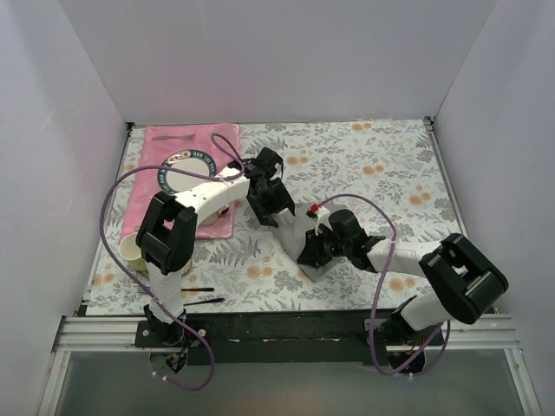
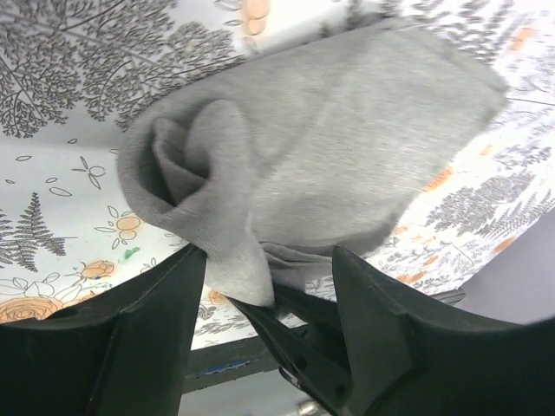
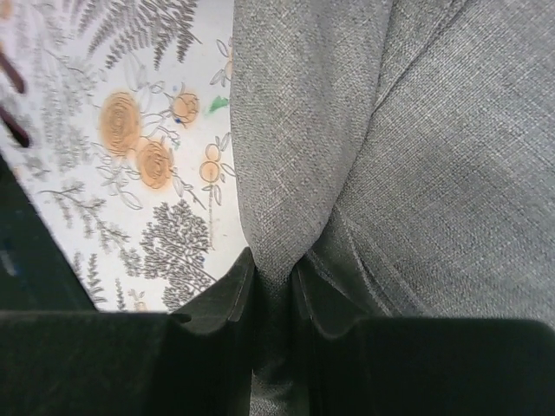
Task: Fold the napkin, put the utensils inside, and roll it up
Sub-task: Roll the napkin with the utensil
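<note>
The grey napkin (image 1: 295,234) lies rolled in a loose bundle on the floral tablecloth at mid-table. In the left wrist view the napkin (image 2: 329,139) shows a spiral end at its left, with a loose flap hanging down. My left gripper (image 1: 276,208) is at the bundle's far end. Its jaws (image 2: 269,295) stand wide open, with the flap beside the left finger (image 2: 156,329). My right gripper (image 1: 308,251) is at the near end, and in its wrist view the gripper (image 3: 273,277) is shut on a fold of the napkin (image 3: 416,156). No orange-tan utensil is visible.
A pink placemat (image 1: 186,152) at the back left holds a plate (image 1: 185,171) and a fork (image 1: 178,137). A cream cup (image 1: 130,250) sits by the left arm. Thin black utensils (image 1: 201,295) lie near the front edge. White walls enclose the table.
</note>
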